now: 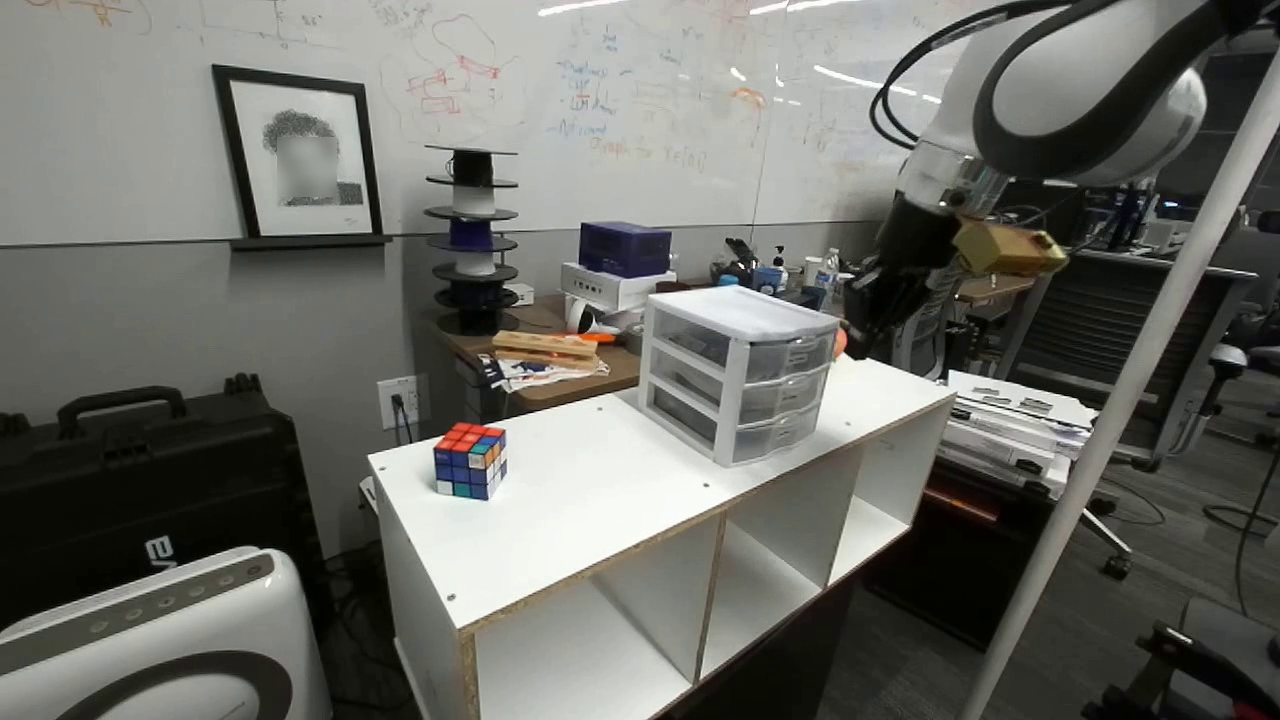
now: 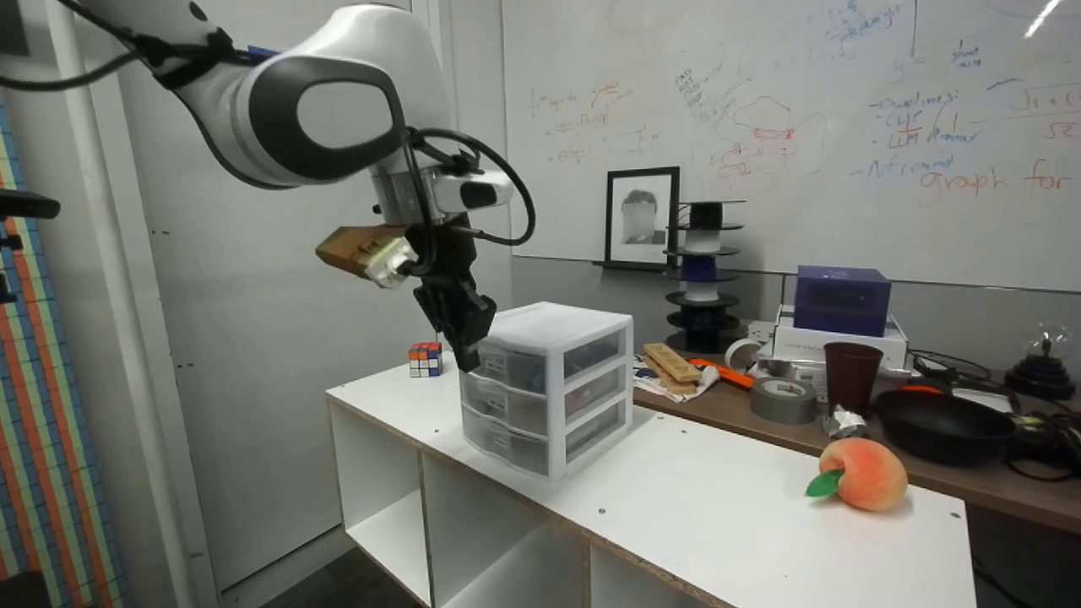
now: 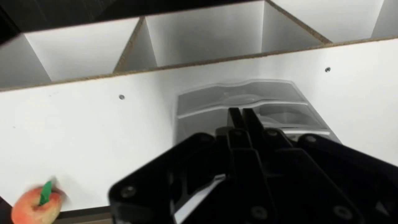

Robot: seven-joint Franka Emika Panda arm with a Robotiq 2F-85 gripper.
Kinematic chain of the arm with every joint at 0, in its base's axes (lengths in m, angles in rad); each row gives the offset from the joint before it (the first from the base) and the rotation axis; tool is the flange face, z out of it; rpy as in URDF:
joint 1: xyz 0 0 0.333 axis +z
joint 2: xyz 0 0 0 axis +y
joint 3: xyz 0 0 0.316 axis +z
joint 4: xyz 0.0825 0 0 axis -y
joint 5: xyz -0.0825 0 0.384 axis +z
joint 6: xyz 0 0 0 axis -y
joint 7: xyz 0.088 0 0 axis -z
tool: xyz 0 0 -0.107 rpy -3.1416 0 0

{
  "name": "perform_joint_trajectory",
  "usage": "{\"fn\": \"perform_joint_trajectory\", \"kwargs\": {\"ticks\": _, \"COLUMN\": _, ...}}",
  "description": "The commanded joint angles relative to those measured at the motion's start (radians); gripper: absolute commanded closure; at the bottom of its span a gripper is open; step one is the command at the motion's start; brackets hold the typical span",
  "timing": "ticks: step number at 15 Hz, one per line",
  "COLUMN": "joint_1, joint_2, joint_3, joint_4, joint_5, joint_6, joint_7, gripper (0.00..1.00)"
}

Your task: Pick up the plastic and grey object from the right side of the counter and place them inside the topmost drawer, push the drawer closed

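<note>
Your gripper [image 3: 242,112] hangs at the end of the arm [image 2: 363,101] with its black jaws pressed together, only a sliver showing between the tips. Those tips sit just in front of the topmost drawer [image 1: 780,362], at about its height; you can't tell whether they touch it. The drawer is pushed in, its front in line with the two lower drawers [image 1: 785,398] of the white drawer unit [image 1: 740,308], which stands upright on the counter [image 2: 760,540]. You can't tell where the plastic and grey object is; the translucent drawer walls blur whatever lies behind them. Toward one end of the counter rests the peach [image 2: 870,475] with its green leaf, and toward the opposite end, the puzzle cube [image 1: 470,460]. Behind the counter runs a brown desk [image 2: 1013,490], where an exterior view gives you a tape roll [image 2: 784,401], a dark red cup [image 2: 851,371], a black pan [image 2: 942,426] and a purple box [image 2: 842,300] on top of a white box [image 2: 832,342]. In both exterior views a stack of spools [image 1: 473,240] rises near the wall. Farthest from you, a framed picture [image 1: 300,160] leans against the whiteboard [image 1: 640,190].
</note>
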Motion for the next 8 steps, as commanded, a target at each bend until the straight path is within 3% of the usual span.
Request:
{"fn": "perform_joint_trajectory", "kwargs": {"ticks": 1, "joint_1": -0.035, "joint_2": -0.231, "joint_3": -0.029, "joint_4": -0.074, "joint_5": 0.007, "joint_6": -0.285, "joint_7": 0.036, "gripper": 0.91}}
{"fn": "perform_joint_trajectory", "kwargs": {"ticks": 4, "joint_1": -0.079, "joint_2": -0.339, "joint_3": -0.075, "joint_4": -0.075, "joint_5": 0.018, "joint_6": -0.571, "joint_7": 0.012, "gripper": 0.90}}
{"fn": "perform_joint_trajectory", "kwargs": {"ticks": 5, "joint_1": -0.093, "joint_2": -0.356, "joint_3": -0.103, "joint_4": -0.065, "joint_5": 0.033, "joint_6": -0.667, "joint_7": -0.021, "gripper": 0.82}}
{"fn": "perform_joint_trajectory", "kwargs": {"ticks": 6, "joint_1": -0.114, "joint_2": -0.369, "joint_3": -0.134, "joint_4": -0.043, "joint_5": 0.034, "joint_6": -0.763, "joint_7": -0.042, "gripper": 0.65}}
{"fn": "perform_joint_trajectory", "kwargs": {"ticks": 7, "joint_1": -0.093, "joint_2": -0.321, "joint_3": -0.091, "joint_4": -0.048, "joint_5": 0.006, "joint_6": -0.655, "joint_7": 0.004, "gripper": 0.89}}
{"fn": "perform_joint_trajectory", "kwargs": {"ticks": 8, "joint_1": -0.108, "joint_2": -0.343, "joint_3": -0.112, "joint_4": -0.048, "joint_5": 0.007, "joint_6": -0.714, "joint_7": -0.012, "gripper": 0.81}}
